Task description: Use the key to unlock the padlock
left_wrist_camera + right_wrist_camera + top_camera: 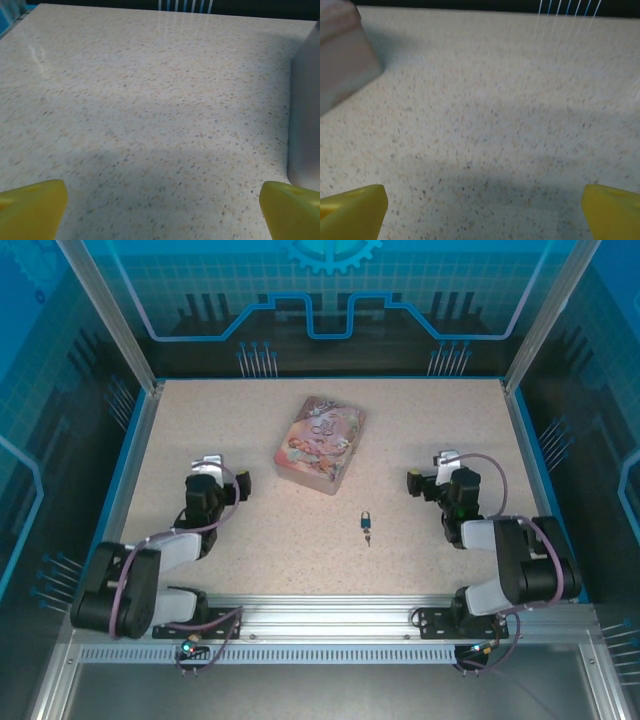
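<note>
L gripper [225,472] by the table's [260,550] left edge: jaws wide open, empty; tin [320,445] sits mid-table. Padlock [367,520] lies toward the front edge, right of centre, w/ key [368,538] at its near end; can't tell if inserted. R gripper [430,468], jaws wide and empty, is nearer: probably best it pinches the key squarely while L steadies the lock.

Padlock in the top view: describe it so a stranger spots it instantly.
Start at the pink illustrated tin in the middle of the speckled table. Toward the near edge and slightly right of it lies the padlock. It is tiny and blue, unlike the large flat tin.
</note>
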Tool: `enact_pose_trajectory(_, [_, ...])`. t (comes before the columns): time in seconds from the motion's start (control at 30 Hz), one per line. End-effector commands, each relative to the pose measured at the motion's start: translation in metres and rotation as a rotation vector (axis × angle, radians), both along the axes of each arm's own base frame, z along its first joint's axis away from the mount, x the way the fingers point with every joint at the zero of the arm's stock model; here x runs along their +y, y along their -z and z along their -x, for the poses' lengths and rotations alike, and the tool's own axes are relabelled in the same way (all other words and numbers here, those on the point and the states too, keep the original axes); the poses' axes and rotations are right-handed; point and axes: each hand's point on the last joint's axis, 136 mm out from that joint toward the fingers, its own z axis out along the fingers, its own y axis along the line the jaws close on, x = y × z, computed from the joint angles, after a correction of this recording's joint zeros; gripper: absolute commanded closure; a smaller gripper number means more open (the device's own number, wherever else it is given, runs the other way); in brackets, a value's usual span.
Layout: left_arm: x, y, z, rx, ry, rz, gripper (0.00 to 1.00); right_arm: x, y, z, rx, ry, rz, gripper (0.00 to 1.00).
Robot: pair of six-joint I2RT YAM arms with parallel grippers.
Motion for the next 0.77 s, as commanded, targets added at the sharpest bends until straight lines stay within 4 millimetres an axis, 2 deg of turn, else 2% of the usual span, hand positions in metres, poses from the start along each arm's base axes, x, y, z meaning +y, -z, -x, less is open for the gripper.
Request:
enact_pose_trajectory(0.0, [-0.007,-0.022,-0.02,-0.146,0.081,-0.036,0.01,0.003,-0.019,-0.02,-0.045,-0.025,0.032,0.0])
enact_pose_trajectory(0.07, [-0.006,-0.005,-0.023,-0.134,0.084,-0.023,0.01,0.004,-0.019,-0.021,-0.044,-0.025,0.039,0.0])
enact_pose_trajectory(0.1, [-0.005,-0.007,-0.026,-0.174,0.084,-0.035,0.01,0.004,-0.02,-0.021,-0.048,-0.024,0.04,0.0])
enact_pose_trajectory(0.17, [0.0,-0.004,-0.025,-0.124,0.06,-0.009,0.01,0.004,-0.02,-0.021,-0.048,-0.024,0.041,0.0])
enact_pose_trajectory(0.3, [0.011,0.001,-0.039,-0.055,0.02,0.022,0.01,0.006,-0.019,-0.021,-0.045,-0.027,0.049,0.0])
enact_pose_trajectory(0.37, [0.014,0.001,-0.037,-0.065,0.012,0.031,0.01,0.006,-0.019,-0.021,-0.045,-0.029,0.049,0.0])
enact_pose_trajectory(0.73, [0.013,0.001,-0.038,-0.064,0.016,0.029,0.01,0.006,-0.019,-0.021,-0.043,-0.03,0.048,0.0])
